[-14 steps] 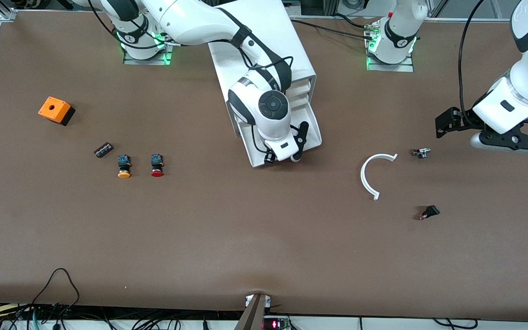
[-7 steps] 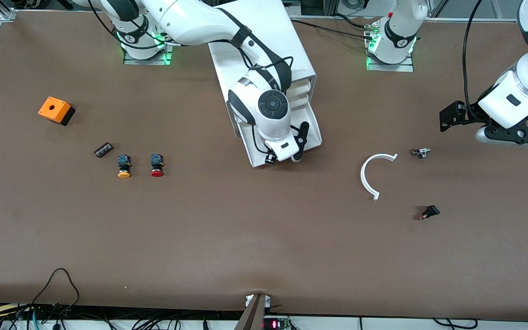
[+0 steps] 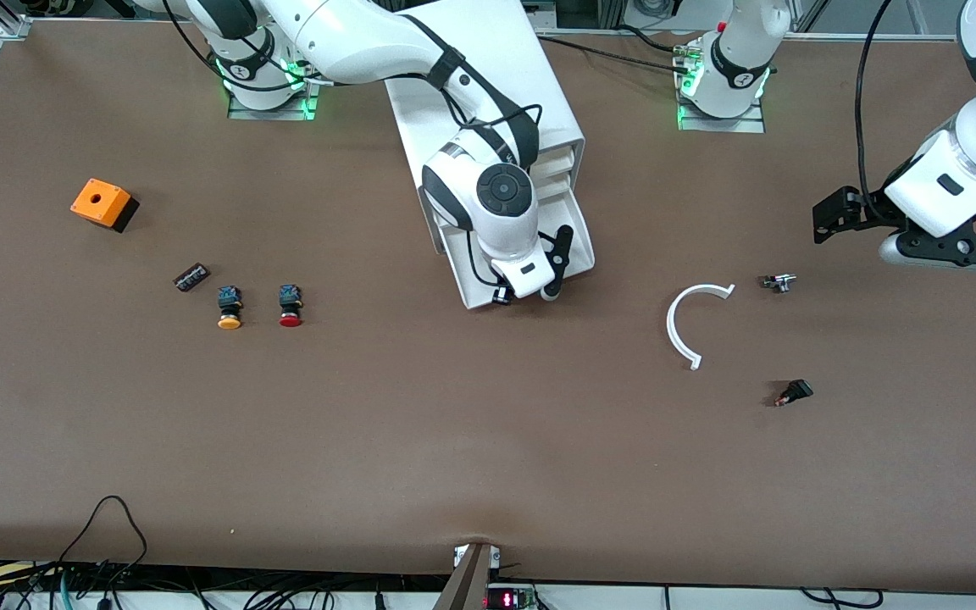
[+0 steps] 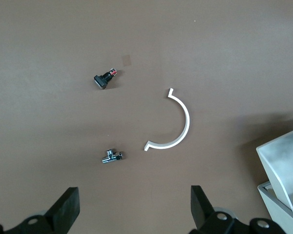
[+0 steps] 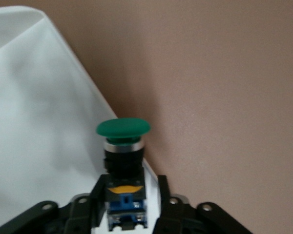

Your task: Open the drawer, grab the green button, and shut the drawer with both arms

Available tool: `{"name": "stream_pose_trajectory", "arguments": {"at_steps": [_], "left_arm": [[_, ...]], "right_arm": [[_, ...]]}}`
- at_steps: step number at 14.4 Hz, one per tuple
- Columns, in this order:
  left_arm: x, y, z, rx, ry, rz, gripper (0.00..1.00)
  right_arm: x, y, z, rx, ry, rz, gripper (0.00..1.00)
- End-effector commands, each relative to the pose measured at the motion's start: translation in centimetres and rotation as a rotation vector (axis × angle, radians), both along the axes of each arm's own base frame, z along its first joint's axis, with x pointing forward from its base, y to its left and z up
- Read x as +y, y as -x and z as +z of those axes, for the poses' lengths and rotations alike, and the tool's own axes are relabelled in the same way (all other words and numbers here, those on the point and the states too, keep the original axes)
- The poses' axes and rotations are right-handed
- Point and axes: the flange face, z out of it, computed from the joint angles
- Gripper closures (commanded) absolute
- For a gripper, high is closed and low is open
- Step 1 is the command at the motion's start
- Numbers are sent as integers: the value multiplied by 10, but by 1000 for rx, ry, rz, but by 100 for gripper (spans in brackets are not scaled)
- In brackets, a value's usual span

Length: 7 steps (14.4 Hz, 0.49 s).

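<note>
The lowest drawer (image 3: pixel 581 244) of the white cabinet (image 3: pixel 488 68) is pulled out. My right gripper (image 3: pixel 525 294) hangs over its front end. In the right wrist view the green-capped button (image 5: pixel 123 127) stands on the drawer's floor (image 5: pixel 39 122) between my right gripper's (image 5: pixel 131 184) fingers (image 5: pixel 98 195). One finger touches the black body and a narrow gap shows at the other, and the gripper is still closing. From the front the hand hides the button. My left gripper (image 3: pixel 950 254) waits open over bare table at the left arm's end (image 4: pixel 134 207).
A white curved piece (image 3: pixel 681 326), a small metal part (image 3: pixel 778 282) and a small black part (image 3: pixel 793 392) lie toward the left arm's end. Toward the right arm's end are an orange box (image 3: pixel 101 203), a dark block (image 3: pixel 191 277), a yellow-capped button (image 3: pixel 229 309) and a red-capped button (image 3: pixel 290 307).
My left arm has drawn back a little toward its end of the table and away from the front camera, then stopped. The right hand has stayed over the drawer.
</note>
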Motion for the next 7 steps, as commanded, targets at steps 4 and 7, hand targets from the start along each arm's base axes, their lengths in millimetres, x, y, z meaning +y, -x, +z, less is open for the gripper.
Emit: {"name": "stream_pose_trajectory", "arguments": {"at_steps": [4, 7], "left_arm": [[-4, 6, 9, 0, 4, 3, 0], [-4, 6, 9, 0, 4, 3, 0]], "right_arm": [[7, 0, 3, -63, 45, 34, 67], [6, 0, 4, -62, 46, 34, 67]]}}
